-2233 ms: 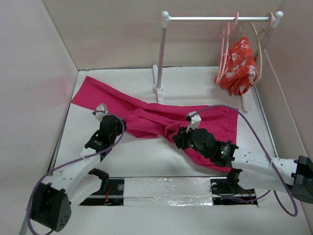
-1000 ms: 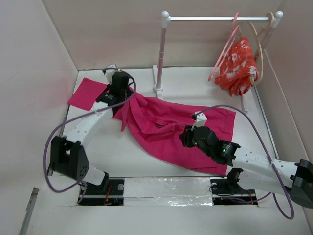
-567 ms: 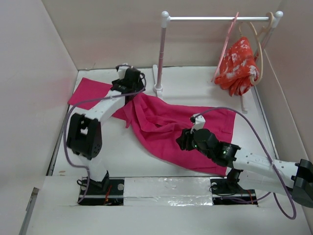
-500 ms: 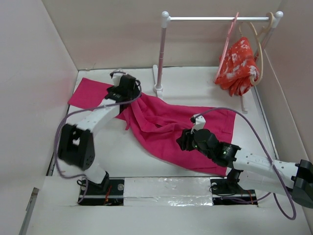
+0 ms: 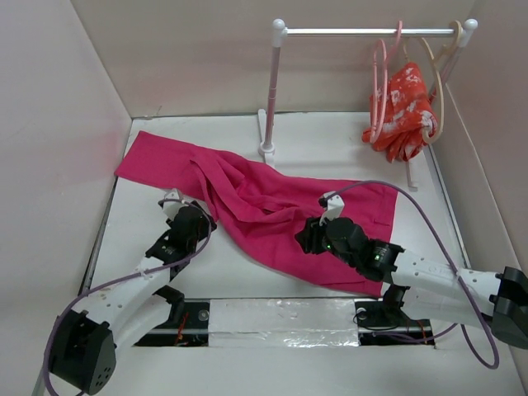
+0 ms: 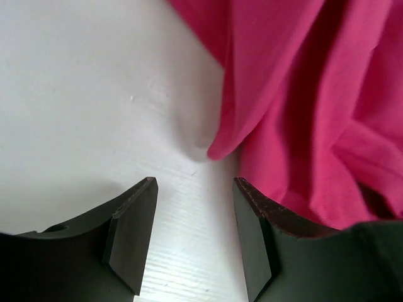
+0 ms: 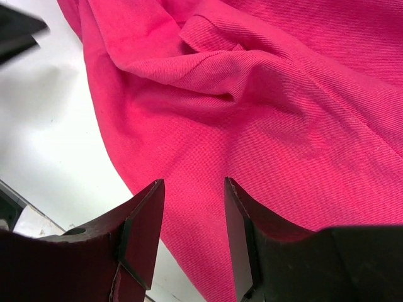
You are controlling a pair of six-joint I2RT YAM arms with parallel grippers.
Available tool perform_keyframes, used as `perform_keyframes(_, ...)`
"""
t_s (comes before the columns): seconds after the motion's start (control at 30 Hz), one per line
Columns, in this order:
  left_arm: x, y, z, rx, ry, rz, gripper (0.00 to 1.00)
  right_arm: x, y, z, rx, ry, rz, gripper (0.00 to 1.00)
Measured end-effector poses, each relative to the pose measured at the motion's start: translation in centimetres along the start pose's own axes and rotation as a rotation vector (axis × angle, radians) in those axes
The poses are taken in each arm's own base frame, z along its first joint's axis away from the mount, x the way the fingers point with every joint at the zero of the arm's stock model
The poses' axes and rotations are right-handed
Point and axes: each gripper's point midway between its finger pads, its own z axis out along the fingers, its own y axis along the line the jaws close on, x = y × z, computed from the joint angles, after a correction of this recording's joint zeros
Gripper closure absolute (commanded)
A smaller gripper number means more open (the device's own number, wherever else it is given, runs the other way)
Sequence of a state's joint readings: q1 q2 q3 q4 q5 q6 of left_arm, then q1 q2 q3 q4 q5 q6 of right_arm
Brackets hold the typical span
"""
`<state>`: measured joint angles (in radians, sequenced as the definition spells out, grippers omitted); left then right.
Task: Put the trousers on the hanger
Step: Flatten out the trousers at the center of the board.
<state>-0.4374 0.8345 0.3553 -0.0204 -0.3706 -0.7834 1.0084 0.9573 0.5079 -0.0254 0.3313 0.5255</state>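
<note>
The magenta trousers (image 5: 272,206) lie crumpled across the table, from the far left corner to the near right. My left gripper (image 5: 200,221) hovers at their near left edge. In the left wrist view it (image 6: 195,182) is open over bare table, with a fold of the trousers (image 6: 302,94) just ahead and to the right. My right gripper (image 5: 304,239) is over the middle of the cloth. It (image 7: 194,182) is open, with flat trousers (image 7: 252,94) under its fingers and nothing pinched. The light-pink hanger (image 5: 379,87) hangs on the rail.
The white rail (image 5: 371,32) on its post (image 5: 269,91) stands at the back. A red-orange patterned garment (image 5: 406,106) hangs from a beige hanger (image 5: 436,91) at the rail's right end. Walls close in the left, back and right sides.
My left arm has let go of the trouser leg at the far left and drawn back toward me. The cloth now lies spread there. The right arm has hardly moved.
</note>
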Motion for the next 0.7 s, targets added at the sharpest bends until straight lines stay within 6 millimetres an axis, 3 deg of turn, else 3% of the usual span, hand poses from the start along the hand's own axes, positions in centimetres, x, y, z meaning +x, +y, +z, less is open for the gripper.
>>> perform_keyframes(0.1,2.0,1.2,0.3,-0.021,0.058,0.023,0.52,0.1,0.1,0.1,-0.004,0.004,0.000,0.52)
perform_keyframes(0.37,3.8,0.6,2.9,-0.028,0.118,0.067,0.55,0.2,0.1,0.2,-0.004,0.006,-0.001,0.53)
perform_keyframes(0.53,4.1,0.4,4.1,-0.054,0.128,0.091,0.81,0.2,0.1,0.2,-0.003,0.006,-0.001,0.53)
perform_keyframes(0.67,2.7,-0.3,4.5,-0.062,0.085,0.090,0.92,0.2,0.1,0.2,-0.004,0.006,-0.001,0.54)
perform_keyframes(0.7,2.2,-0.6,4.5,-0.063,0.073,0.091,1.00,0.2,0.2,0.2,-0.005,0.007,0.000,0.54)
